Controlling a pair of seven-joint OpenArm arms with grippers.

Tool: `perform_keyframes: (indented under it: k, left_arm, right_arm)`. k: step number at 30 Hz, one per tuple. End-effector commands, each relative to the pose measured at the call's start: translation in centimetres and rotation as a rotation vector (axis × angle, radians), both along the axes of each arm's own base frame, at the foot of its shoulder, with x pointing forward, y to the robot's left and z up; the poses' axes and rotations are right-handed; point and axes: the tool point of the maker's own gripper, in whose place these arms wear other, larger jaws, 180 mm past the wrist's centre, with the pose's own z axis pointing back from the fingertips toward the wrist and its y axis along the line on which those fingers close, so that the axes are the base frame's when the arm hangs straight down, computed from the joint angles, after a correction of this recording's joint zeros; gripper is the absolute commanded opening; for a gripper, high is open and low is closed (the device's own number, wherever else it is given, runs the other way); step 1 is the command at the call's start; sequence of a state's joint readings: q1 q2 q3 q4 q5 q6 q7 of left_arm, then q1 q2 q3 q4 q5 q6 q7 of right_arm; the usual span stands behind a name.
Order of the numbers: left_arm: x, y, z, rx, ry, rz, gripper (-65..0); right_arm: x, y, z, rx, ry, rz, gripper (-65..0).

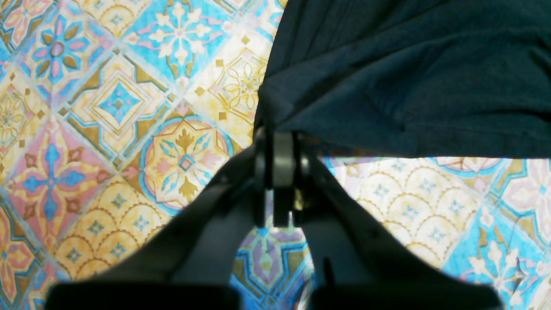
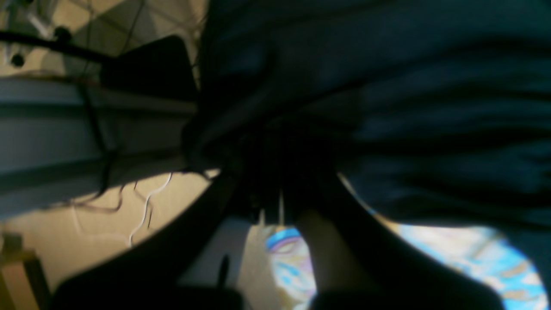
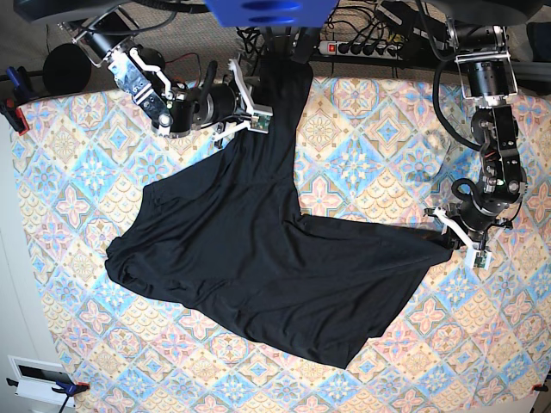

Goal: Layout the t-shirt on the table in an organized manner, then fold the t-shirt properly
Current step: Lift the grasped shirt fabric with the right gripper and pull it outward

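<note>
- We see the plain black short-sleeved t-shirt of thin soft fabric [image 3: 258, 258] spread loosely over the middle of the wide table covered in pastel blue, pink, peach and cream diamond tiles [image 3: 77, 155], wrinkled and not squared up.
- In the base view, one long strip of the shirt runs up towards the far edge of the table, and another point of it stretches out to that view's right side.
- Our left gripper [image 3: 449, 239], on the base view's right, has its jaws pressed together on that stretched-out corner of the shirt.
- The left wrist view shows the left gripper [image 1: 279, 137] closed on the edge of the dark cloth [image 1: 409, 77], with the patterned table [image 1: 107, 129] beneath and the fabric fanning away from the grip.
- Our right gripper [image 3: 258, 116], on the base view's left, is clamped on the upper strip of the shirt near the far table edge.
- The right wrist view is dim and blurred; dark cloth [image 2: 387, 107] fills most of it and bunches around the right gripper [image 2: 275, 181], with a small patch of table [image 2: 465, 249] below.
</note>
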State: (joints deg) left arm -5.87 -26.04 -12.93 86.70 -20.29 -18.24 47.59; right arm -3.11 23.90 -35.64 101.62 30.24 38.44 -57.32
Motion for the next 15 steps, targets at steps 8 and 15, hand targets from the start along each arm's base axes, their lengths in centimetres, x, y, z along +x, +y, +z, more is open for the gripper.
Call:
perform_keyframes:
  k: [8, 15]
  left_arm:
    - [1.0, 0.7, 2.0, 0.018, -0.061, 0.004, -65.0]
    - [1.0, 0.7, 2.0, 0.019, -0.062, 0.004, -65.0]
  right_arm:
    - [1.1, 3.6, 2.3, 0.123, -0.024, -0.019, -64.6]
    - [1.1, 6.4, 3.5, 0.196, -0.022, -0.024, -64.6]
